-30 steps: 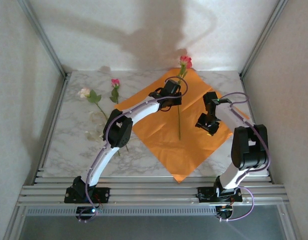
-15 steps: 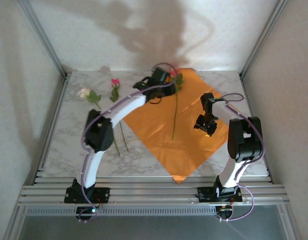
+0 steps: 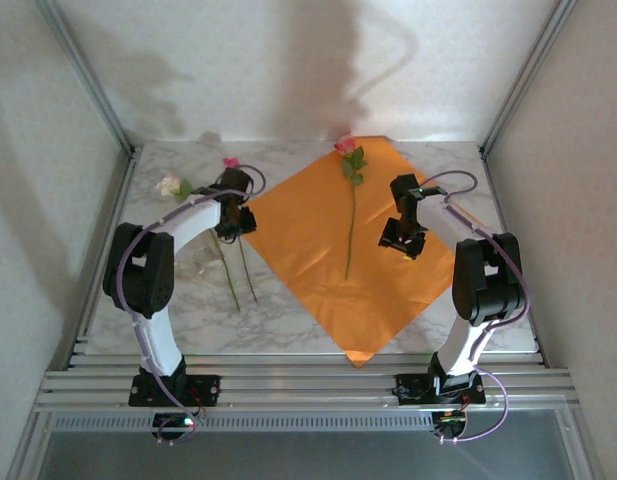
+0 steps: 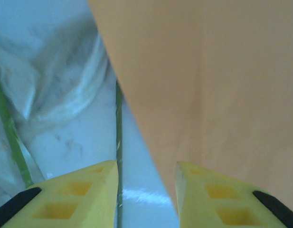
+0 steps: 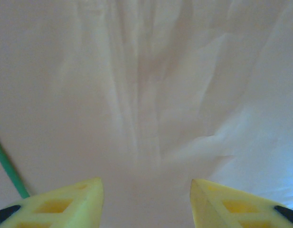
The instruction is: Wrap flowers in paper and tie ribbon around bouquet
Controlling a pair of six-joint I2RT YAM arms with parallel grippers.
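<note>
The orange paper (image 3: 308,235) lies flat as a diamond on the marble. One pink flower (image 3: 345,146) rests on it, stem pointing toward me. A cream flower (image 3: 168,185) and a magenta flower (image 3: 231,162) lie on the marble to the paper's left. My left gripper (image 3: 232,225) hovers open over their stems, just off the paper's left edge. In the left wrist view a green stem (image 4: 118,137) runs along the inner side of the left finger of that gripper (image 4: 146,166), ungripped, with the pale ribbon (image 4: 65,90) beyond. My right gripper (image 3: 400,243) (image 5: 146,183) hangs open above the paper (image 5: 146,95).
The ribbon (image 3: 193,265) lies crumpled on the marble below the left flowers. Metal frame posts (image 3: 88,90) and white walls close in the table on three sides. A slotted rail (image 3: 308,380) runs along the near edge.
My left gripper opened, left the pink flower lying on the paper, and swung left to the two flowers on the marble. The right gripper shifted slightly toward the back.
</note>
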